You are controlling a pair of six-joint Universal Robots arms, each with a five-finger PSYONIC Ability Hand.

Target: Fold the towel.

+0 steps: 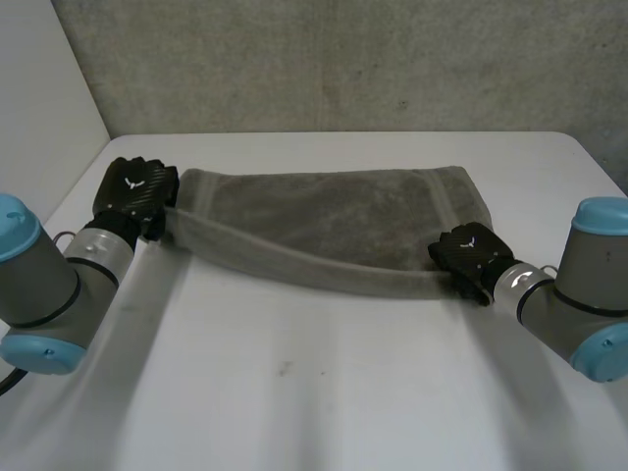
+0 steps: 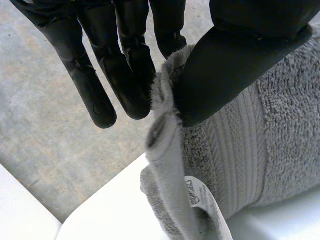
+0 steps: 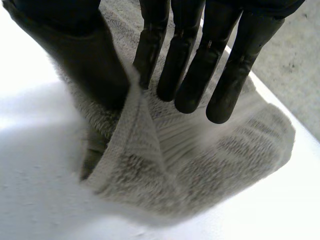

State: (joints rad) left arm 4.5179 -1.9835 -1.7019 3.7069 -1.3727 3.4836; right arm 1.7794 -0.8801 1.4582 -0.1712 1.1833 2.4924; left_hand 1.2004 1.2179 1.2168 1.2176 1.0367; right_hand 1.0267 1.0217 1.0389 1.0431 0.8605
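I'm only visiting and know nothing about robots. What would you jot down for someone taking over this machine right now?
Left hand: pinching the grey towel at the left end of its near edge, thumb against fingers.
Right hand: pinching the right end likewise.
Towel: far part lies on the white table; the near edge is raised at the left and sags between the hands.
Done: both ends gripped, the left one raised.
To do: probably carry the near edge over to the far edge, lay it down, release.

A grey towel [image 1: 324, 221] lies on the white table [image 1: 324, 392].
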